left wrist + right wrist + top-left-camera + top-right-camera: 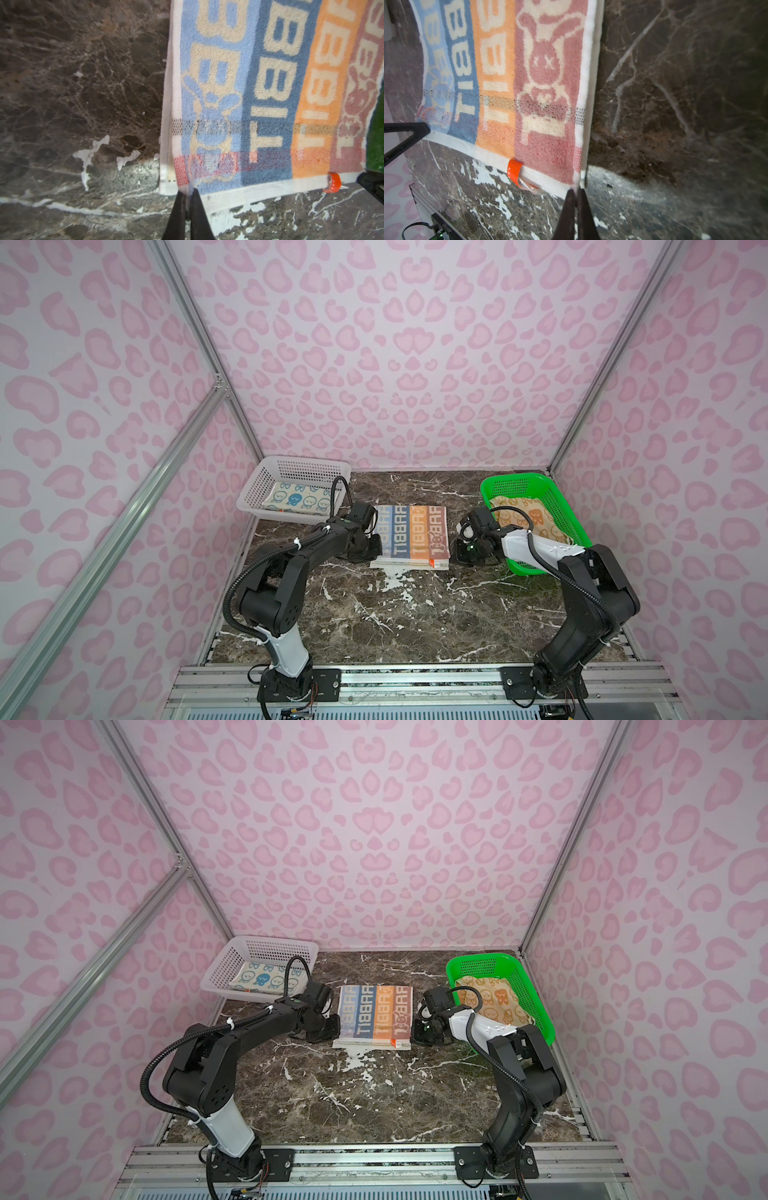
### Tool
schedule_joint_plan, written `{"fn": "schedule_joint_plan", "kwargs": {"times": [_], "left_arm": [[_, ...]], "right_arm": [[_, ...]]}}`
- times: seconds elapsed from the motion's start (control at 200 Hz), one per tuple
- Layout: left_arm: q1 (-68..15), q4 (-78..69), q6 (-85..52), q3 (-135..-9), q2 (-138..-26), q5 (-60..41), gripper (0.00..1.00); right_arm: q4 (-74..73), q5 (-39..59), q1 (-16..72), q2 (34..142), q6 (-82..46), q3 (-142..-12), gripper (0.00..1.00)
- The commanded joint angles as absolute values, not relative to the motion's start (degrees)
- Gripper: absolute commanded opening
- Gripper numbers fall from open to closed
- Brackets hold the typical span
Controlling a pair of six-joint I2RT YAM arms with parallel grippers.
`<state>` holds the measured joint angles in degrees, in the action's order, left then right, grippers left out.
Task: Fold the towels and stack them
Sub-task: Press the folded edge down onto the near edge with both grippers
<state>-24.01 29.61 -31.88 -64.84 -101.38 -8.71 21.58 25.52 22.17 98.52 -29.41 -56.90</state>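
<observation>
Left fingers (pixel 180 216) clenched on the near left corner of the striped RABBIT towel (pixel 411 537), right fingers (pixel 586 216) pinching its near right corner, we see it flat on the worktop (pixel 395 614) between white basket (pixel 253 493) and green basket (pixel 557 506)

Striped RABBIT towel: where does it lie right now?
In both top views the striped towel lies mid-table between the white basket, left, and the green basket, right; the left tool and right tool pinch its near corners.

Left claw (pixel 188 193), right claw (pixel 576 191) shut — seemingly pinching towel (pixel 411 535) corners.
</observation>
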Motion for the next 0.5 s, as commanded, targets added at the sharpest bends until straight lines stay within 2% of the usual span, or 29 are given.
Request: {"fn": "schedule_joint_plan", "kwargs": {"times": [0.0, 0.5], "left_arm": [[-24.32, 28.92, -32.35, -64.26, -102.22, -7.00, 0.03], [-24.44, 28.74, -31.55, -63.76, -105.59, -5.63, 0.03]], "right_arm": [[20.33, 24.07, 22.87, 99.52, -30.06, -56.29, 0.00], [18.98, 23.12, 23.47, 101.78, -30.06, -54.93, 0.00]]}}
